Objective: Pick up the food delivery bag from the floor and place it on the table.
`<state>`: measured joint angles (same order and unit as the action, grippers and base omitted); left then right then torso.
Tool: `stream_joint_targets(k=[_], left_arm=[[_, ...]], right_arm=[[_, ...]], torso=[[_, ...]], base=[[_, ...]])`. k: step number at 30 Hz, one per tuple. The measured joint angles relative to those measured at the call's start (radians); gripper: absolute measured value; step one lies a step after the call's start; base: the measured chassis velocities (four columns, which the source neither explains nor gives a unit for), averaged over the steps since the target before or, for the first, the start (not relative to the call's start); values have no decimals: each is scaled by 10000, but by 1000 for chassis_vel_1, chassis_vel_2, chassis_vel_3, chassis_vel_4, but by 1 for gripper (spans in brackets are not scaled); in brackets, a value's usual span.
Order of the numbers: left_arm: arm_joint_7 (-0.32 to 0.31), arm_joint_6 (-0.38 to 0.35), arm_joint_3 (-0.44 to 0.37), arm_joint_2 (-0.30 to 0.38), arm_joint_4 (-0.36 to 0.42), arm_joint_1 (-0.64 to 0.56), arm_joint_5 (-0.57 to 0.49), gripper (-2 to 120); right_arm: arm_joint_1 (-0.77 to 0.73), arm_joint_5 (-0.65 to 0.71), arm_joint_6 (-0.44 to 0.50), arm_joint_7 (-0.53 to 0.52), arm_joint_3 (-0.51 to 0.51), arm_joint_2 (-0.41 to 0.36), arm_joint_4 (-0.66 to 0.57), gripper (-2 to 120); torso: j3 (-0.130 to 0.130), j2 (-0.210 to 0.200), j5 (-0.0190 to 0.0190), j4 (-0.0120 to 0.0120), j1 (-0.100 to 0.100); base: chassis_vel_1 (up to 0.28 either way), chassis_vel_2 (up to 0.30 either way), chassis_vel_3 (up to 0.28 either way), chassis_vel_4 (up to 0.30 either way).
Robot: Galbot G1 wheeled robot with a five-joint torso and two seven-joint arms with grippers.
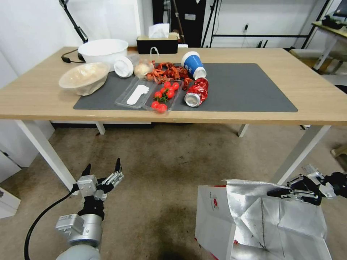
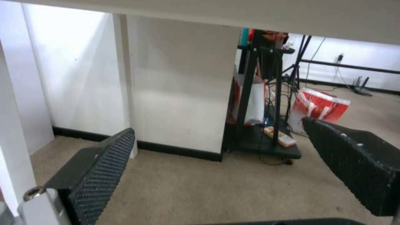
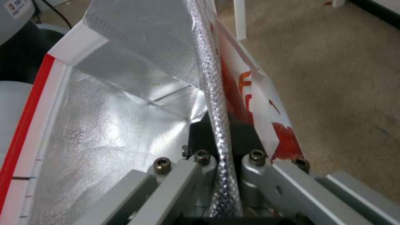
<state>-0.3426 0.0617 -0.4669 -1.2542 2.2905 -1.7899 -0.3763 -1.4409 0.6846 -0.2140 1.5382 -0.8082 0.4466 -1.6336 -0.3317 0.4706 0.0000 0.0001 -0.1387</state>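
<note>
The food delivery bag (image 1: 260,224) stands open at the lower right of the head view, white and red outside, silver foil inside. Its base is cut off by the frame edge. My right gripper (image 1: 280,194) is shut on the bag's far upper rim. In the right wrist view, the right gripper (image 3: 218,131) pinches the foil wall of the bag (image 3: 125,125) edge-on between its fingers. My left gripper (image 1: 102,167) hovers open over the floor (image 1: 155,173) at the lower left, holding nothing; the left gripper (image 2: 221,147) faces under the table (image 1: 318,90).
The table's grey mat (image 1: 245,86) carries a crushed red can (image 1: 197,93), a blue cup (image 1: 193,65), a tray of tomatoes (image 1: 162,97) and bowls (image 1: 85,77). White table legs (image 1: 300,151) stand just behind the bag. Another red-and-white bag (image 2: 323,107) sits far off.
</note>
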Motion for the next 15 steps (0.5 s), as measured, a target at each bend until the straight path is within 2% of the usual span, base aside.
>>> stream_joint_targets(k=[15], left_arm=[[-10, -2, 1, 2, 39, -18, 55, 100]], right_arm=[[-11, 111, -42, 0, -29, -16, -70, 0]], torso=[[-348, 538, 0, 0, -196]], base=[[0, 0, 0, 0]])
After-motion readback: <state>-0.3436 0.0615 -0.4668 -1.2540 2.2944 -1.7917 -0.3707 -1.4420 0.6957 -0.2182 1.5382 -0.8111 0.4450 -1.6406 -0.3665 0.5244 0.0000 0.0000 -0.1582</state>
